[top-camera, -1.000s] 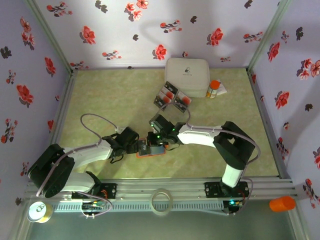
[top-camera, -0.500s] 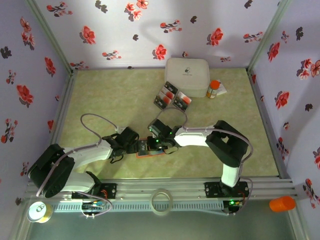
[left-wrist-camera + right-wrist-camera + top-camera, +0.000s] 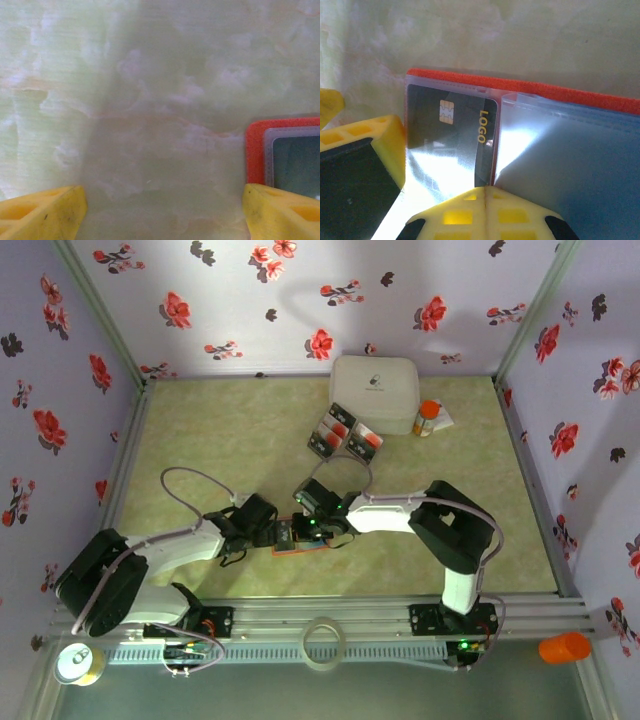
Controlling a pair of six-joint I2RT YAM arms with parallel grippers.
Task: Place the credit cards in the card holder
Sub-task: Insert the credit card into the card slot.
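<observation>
The card holder (image 3: 570,95) is lying open and flat on the worktop (image 3: 220,440), near the front edge and about midway between the two arms. Its orange cover is showing as a rim round the clear plastic pockets. One black card (image 3: 452,125), with a chip and a gold logo, is sitting under the left-hand clear pocket and looks fully seated. The pocket beside it is catching glare and appears to be holding nothing.

The right pincer (image 3: 485,192) is closed, fingertip against fingertip, and gripping nothing. Its tips are at the seam between the two pockets, just where the black card ends. The left pincer (image 3: 160,210) is standing wide open and holding nothing. It is hovering low at the holder's left side, with one of its yellow fingers (image 3: 375,145) lying against the holder's left edge. Whether it is pressing the cover down I cannot tell.

Further off, the remaining credit cards (image 3: 345,435) are waiting in a small cluster on the worktop, well apart from the holder and just beside the white rounded box (image 3: 375,390). Their exact number is hard to make out.

So the task is only beginning to fill out: one card is looking done, and the cluster is left to fetch and slide in.
</observation>
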